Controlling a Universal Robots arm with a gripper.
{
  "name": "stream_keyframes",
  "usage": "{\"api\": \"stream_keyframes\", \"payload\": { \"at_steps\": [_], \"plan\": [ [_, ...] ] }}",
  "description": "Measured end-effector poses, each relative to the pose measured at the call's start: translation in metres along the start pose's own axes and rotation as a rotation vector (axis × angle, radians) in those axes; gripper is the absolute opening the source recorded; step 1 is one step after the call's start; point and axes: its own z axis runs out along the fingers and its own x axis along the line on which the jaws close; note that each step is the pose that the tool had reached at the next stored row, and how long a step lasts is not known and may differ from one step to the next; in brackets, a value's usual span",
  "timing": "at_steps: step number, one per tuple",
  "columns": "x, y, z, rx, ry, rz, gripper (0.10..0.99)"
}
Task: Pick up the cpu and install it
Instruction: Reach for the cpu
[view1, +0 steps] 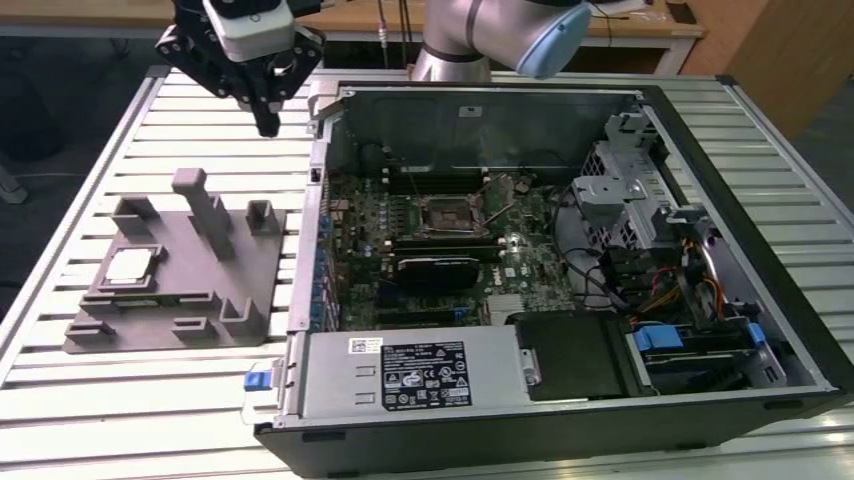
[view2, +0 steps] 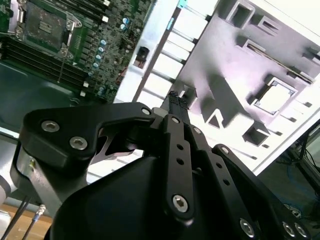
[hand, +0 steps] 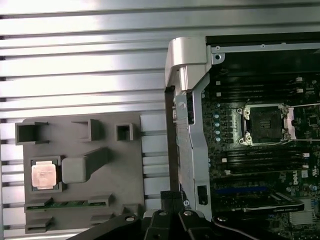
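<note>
The cpu (view1: 130, 263) is a small pale square chip lying in a recess of the grey fixture (view1: 180, 300) on the slatted table, at the exterior view's left. It also shows in the first wrist view as the cpu (hand: 44, 175) and in the second wrist view as the cpu (view2: 274, 97). My gripper (view1: 267, 124) hangs high above the table, beyond the fixture and beside the case's far corner. Its fingers (view2: 176, 100) are shut together with nothing between them. The black-framed socket (view1: 447, 212) on the motherboard stands bare, with its lever raised.
The open computer case (view1: 694, 110) lies on its side at the exterior view's right, with a drive cage (view1: 627, 190), cables and a power supply (view1: 414, 372) inside. Posts (view1: 200, 205) rise from the fixture near the cpu. The case's metal wall (hand: 187, 100) stands between fixture and motherboard.
</note>
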Motion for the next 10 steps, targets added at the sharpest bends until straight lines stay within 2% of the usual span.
{"api": "stream_keyframes", "payload": {
  "at_steps": [10],
  "plan": [
    [0.0226,-0.0018,0.0009,0.0,0.0,0.0,0.106]
  ]
}}
